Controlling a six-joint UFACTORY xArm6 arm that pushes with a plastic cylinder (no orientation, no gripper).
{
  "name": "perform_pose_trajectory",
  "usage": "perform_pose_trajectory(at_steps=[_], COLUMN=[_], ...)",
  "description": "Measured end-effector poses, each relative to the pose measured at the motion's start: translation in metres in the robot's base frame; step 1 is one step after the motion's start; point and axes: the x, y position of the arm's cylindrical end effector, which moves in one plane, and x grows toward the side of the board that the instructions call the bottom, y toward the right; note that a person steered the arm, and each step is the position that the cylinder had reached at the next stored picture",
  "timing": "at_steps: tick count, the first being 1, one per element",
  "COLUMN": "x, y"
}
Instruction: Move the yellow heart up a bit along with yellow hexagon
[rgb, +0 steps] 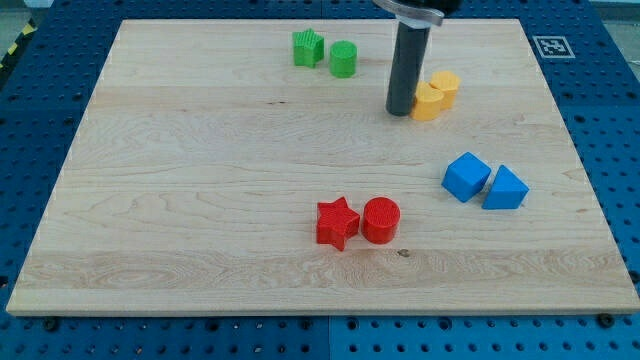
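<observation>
The yellow heart (427, 102) lies at the view's upper right of the wooden board (200, 200). The yellow hexagon (446, 86) touches it at its upper right. My tip (401, 111) rests on the board right against the left side of the yellow heart. The dark rod rises from there out of the view's top.
A green star (308, 48) and a green cylinder (343, 59) sit at the view's top centre. A blue cube (466, 176) and a blue triangular block (505, 188) lie at the right. A red star (337, 222) and a red cylinder (381, 220) lie at the bottom centre.
</observation>
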Motion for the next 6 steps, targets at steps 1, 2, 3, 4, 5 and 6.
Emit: perform_pose_trajectory(at_steps=[1, 2, 3, 4, 5, 6], x=[0.006, 0.006, 0.009, 0.02, 0.026, 0.028], y=[0.009, 0.009, 0.009, 0.009, 0.014, 0.018])
